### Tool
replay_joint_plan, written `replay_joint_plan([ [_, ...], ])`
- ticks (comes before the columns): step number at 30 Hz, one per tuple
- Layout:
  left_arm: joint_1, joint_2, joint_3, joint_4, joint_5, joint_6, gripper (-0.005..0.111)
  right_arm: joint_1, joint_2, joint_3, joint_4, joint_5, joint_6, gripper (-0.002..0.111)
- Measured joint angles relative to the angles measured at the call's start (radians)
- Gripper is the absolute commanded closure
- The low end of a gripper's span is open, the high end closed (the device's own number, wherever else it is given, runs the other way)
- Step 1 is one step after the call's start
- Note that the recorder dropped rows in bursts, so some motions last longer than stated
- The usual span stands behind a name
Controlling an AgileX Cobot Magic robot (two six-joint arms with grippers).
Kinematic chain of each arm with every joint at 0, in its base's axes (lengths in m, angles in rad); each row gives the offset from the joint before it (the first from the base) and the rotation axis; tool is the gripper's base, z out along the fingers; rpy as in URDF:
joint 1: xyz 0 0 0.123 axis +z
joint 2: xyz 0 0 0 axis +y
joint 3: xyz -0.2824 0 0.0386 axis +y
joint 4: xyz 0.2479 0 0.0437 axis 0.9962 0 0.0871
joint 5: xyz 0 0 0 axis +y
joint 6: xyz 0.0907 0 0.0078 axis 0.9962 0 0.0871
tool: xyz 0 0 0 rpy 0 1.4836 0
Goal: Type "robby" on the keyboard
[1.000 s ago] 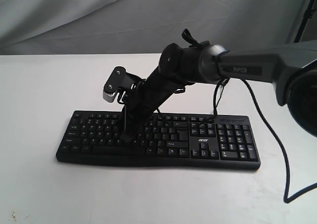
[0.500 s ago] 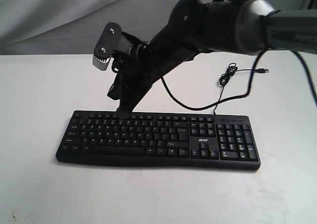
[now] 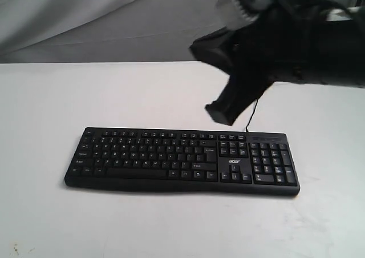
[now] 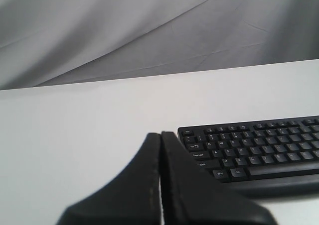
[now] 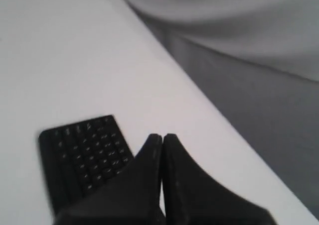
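On a white table (image 3: 51,98) before a grey cloth backdrop lies the wide black plastic keyboard (image 3: 171,158), the blurred right gripper (image 3: 221,113) hanging clear of its keys, the left gripper (image 4: 160,136) near one end, both with fingers pressed together.

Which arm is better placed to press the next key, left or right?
Probably right: the right claw, shut, hangs raised by the keyboard. The left claw, also shut, is off the keyboard's end, over the table.
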Motion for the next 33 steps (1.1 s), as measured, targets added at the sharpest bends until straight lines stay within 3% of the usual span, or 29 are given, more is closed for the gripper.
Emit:
replay_joint_plan([
  [5,0.0,0.0,0.0,0.0,0.0,0.0,0.107,0.0,-0.249,0.172,0.167,-0.189,0.0,0.108],
  [11,0.0,0.0,0.0,0.0,0.0,0.0,0.107,0.0,-0.474,0.308,0.307,-0.223,0.0,0.108],
  [27,0.0,0.0,0.0,0.0,0.0,0.0,0.107,0.0,-0.83,0.344,0.395,-0.413,0.018,0.108],
  [30,0.0,0.0,0.0,0.0,0.0,0.0,0.107,-0.047,-0.907,0.391,0.41,-0.439,0.054,0.108],
  [33,0.0,0.0,0.0,0.0,0.0,0.0,0.107,-0.157,-0.976,0.467,0.41,-0.439,0.156,0.108],
])
